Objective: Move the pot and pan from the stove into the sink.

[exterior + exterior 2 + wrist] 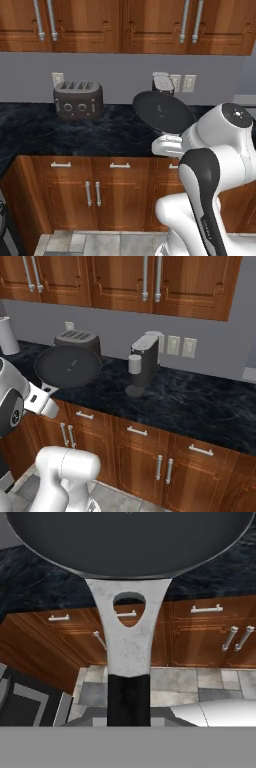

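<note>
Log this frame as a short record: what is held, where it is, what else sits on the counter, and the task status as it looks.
held item: the pan, gripped by its handle
gripper: gripper shut on the handle's dark end
pan position: lifted in the air over the front of the dark marbled counter, tilted
on the counter: toaster at the wall, coffee machine, paper towel roll
below: wooden cabinets, tiled floor
task status: pan in transit, not yet set down

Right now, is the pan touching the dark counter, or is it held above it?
Apart. In the right base view the pan is tilted, lifted clear above the counter, carried by its handle; the hand view shows its handle running down into the gripper.
</note>
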Motion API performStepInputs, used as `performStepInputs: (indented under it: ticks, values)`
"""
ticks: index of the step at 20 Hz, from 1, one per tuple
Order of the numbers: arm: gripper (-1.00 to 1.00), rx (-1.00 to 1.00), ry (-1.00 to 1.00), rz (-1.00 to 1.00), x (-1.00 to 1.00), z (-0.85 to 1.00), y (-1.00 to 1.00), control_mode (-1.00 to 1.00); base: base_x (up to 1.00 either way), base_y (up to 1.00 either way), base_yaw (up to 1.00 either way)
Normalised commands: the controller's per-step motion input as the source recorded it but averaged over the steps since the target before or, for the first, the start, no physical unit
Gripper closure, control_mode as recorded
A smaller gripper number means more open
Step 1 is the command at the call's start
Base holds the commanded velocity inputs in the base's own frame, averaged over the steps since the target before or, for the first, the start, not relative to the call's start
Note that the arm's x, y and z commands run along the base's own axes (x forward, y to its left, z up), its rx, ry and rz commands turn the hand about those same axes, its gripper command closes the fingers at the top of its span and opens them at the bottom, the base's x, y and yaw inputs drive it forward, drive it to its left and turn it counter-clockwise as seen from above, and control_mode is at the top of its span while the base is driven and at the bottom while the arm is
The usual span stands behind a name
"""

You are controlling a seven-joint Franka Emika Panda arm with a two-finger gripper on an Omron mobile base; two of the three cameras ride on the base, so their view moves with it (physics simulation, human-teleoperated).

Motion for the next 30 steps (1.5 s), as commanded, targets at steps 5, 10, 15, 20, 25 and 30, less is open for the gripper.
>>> performStepInputs:
  ticks: [5,10,15,20,25,30]
  values:
    - [1.0,0.0,0.0,0.0,0.0,0.0,0.0,1.0,0.11,-0.18,-0.03]
    - [1.0,0.0,0.0,0.0,0.0,0.0,0.0,1.0,0.02,-0.68,-0.06]
    - [1.0,0.0,0.0,0.0,0.0,0.0,0.0,1.0,0.03,-0.78,-0.05]
    - [1.0,0.0,0.0,0.0,0.0,0.0,0.0,1.0,0.06,-0.81,-0.05]
    - [1.0,0.0,0.0,0.0,0.0,0.0,0.0,1.0,0.06,-0.81,-0.05]
    - [1.0,0.0,0.0,0.0,0.0,0.0,0.0,1.0,0.06,-0.81,-0.05]
